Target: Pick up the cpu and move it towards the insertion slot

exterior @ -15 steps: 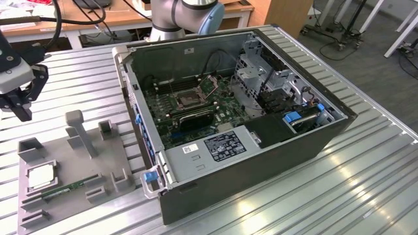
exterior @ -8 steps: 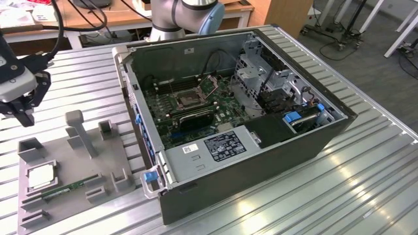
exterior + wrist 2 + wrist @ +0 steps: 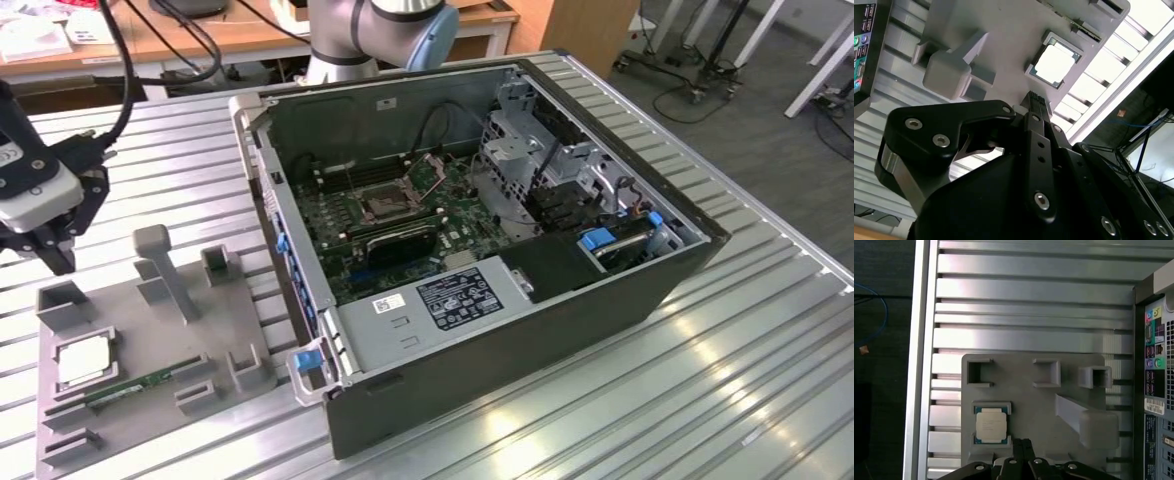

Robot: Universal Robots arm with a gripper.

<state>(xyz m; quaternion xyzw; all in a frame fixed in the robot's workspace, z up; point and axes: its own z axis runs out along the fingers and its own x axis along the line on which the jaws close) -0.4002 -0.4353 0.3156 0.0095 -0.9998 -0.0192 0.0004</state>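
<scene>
— Nearest to the camera?
— Seeing the cpu (image 3: 83, 360) at the near end of the exterior view's left, flat in a square nest on a grey holder plate (image 3: 134, 340). Silvery top up, nothing touching it. Just to the exterior view's right of it, noting a green memory stick (image 3: 140, 385) in a long groove of the same plate.

— And a step farther back?
— Finding the gripper (image 3: 59, 262) hanging over the plate's far left part, clear of the cpu. Jaws drawn together to a point, holding nothing. In the first wrist view, seeing the gripper (image 3: 1023, 442) above the plate beside the cpu's nest, not touching it.

— Beyond that?
— Passing upright grey posts (image 3: 158, 270) on the plate, then reaching an open computer case (image 3: 534, 330) in the middle of the slatted metal table (image 3: 721, 380). Inside, on the green board, picking out the insertion slot (image 3: 387, 205): square, silver frame, dark centre, well apart from both cpu and gripper.

— Farthest?
— Making out the arm's base (image 3: 380, 30) behind the case, at the table's far edge.
</scene>
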